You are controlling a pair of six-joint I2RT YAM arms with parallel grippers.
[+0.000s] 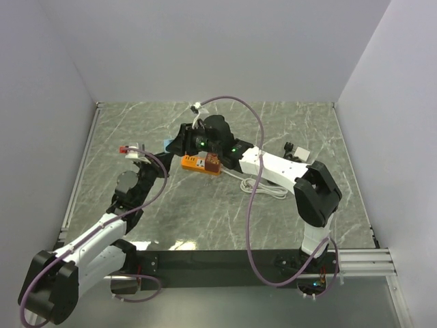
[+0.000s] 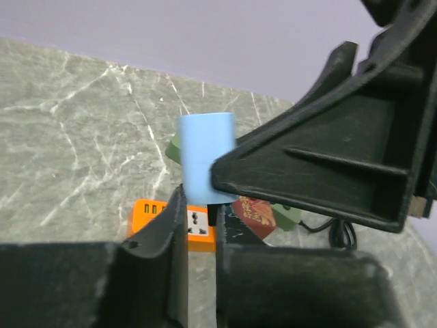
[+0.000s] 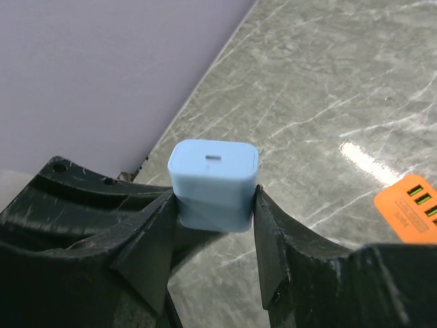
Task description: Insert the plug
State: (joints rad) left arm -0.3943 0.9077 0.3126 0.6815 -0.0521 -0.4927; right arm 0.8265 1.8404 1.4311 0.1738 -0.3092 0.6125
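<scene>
The marble bench (image 1: 171, 212) carries everything. Both arms reach to its far middle, so their wrists meet beside the orange power strip (image 1: 200, 164). The strip lies flat with its sockets facing up, ready to receive. A white cable (image 1: 263, 188) lies looped just to its right, clear of the work. The blue plug (image 3: 213, 181) is off the bench, clenched by its sides in the right end effector (image 3: 215, 201) and held in the air near the strip. This looks like a presenting hold. The left end effector (image 2: 202, 207) has its fingers nearly together at the plug's lower end, probably to steady or re-grip it. Whether they actually pinch it I cannot tell.
</scene>
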